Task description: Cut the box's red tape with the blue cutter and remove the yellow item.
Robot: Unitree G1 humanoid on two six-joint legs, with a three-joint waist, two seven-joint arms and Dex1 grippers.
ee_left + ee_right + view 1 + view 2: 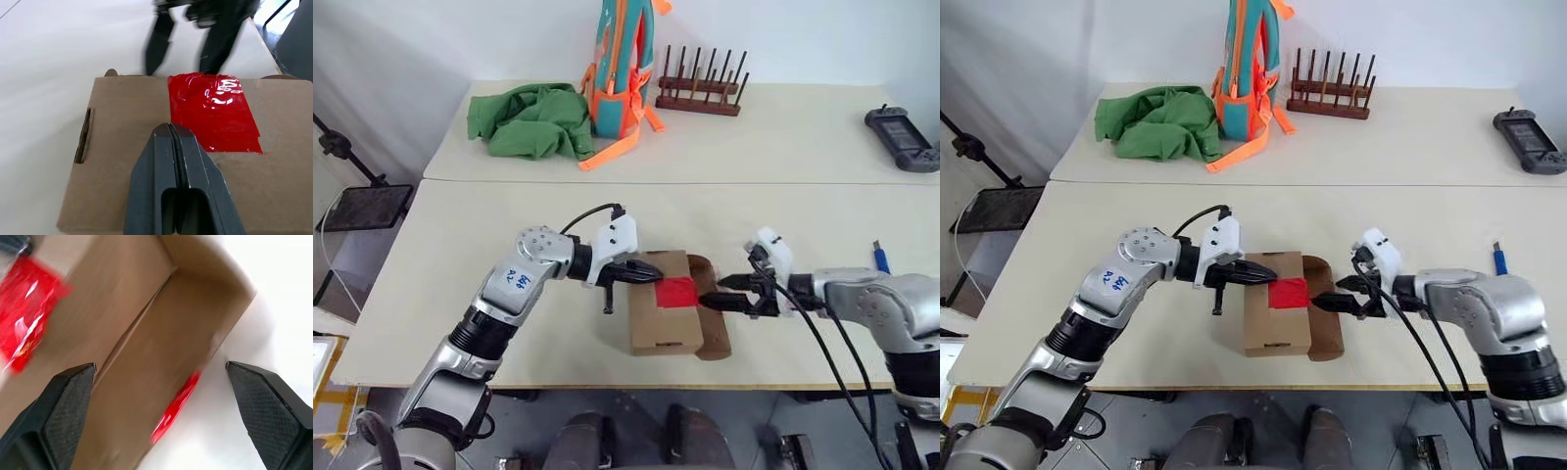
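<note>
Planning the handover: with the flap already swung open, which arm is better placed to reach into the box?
Right. The right gripper is open at the box's opened side flap. The left gripper is shut, resting on the lid beside the red tape.

I can see some blue handwriting on a white sticker on my left arm [517,280], but the marks are too small and squiggly for me to read. Nothing else I can see here has any words, numbers or signs on it that I can make out.
</note>
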